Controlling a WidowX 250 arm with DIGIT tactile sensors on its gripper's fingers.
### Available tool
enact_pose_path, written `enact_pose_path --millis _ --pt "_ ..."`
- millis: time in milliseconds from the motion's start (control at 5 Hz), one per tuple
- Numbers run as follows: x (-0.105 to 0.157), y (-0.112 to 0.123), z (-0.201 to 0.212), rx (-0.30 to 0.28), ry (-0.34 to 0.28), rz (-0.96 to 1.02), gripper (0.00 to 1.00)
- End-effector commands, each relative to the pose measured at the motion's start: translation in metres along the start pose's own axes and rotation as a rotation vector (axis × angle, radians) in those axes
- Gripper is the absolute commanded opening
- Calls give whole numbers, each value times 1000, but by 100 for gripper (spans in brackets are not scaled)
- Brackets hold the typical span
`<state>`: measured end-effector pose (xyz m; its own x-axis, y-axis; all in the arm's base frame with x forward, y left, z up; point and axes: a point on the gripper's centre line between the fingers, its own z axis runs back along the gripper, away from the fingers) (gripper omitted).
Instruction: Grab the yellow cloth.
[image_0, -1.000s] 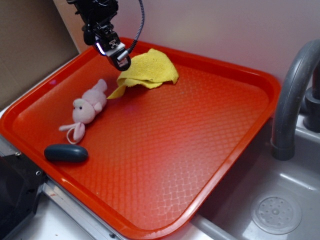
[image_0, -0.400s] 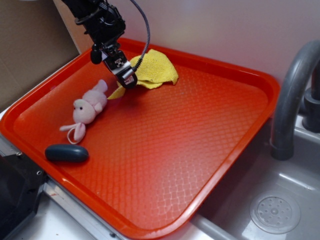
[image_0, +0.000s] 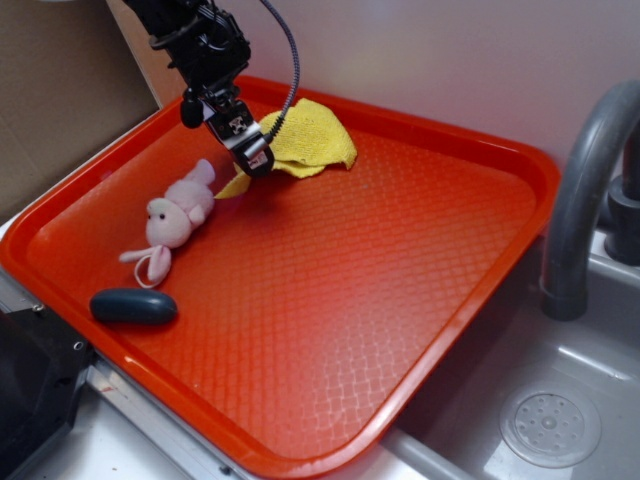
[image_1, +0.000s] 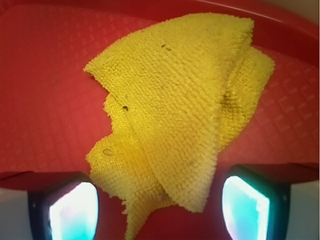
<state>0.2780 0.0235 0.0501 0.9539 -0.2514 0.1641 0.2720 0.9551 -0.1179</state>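
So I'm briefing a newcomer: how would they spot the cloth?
Find the red tray beside the sink. At its far edge lies the yellow cloth, folded terry fabric. It is the only yellow thing; the pink plush toy is nearer.

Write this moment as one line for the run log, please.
phase: approach | gripper: open, above near edge of yellow cloth | cloth: lying folded on red tray, not grasped | pink plush toy: apart, untouched

Both views are unevenly and rather dimly lit; soft glare is seen on the red tray (image_0: 330, 400), and the fingertips (image_1: 75, 212) are overexposed.
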Motion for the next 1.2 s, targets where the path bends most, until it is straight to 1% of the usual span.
enact_pose_path --millis 0,200,400,600,800,1000 --pt "44 -16 -19 116 -60 -68 100" --pt "46 -5 -27 111 -35 -26 0" --pt "43 16 -23 89 -26 25 0" --pt "40 38 -10 105 -29 95 0" --pt "26 34 32 169 -17 145 0" --pt "0 -3 83 132 0 197 0"
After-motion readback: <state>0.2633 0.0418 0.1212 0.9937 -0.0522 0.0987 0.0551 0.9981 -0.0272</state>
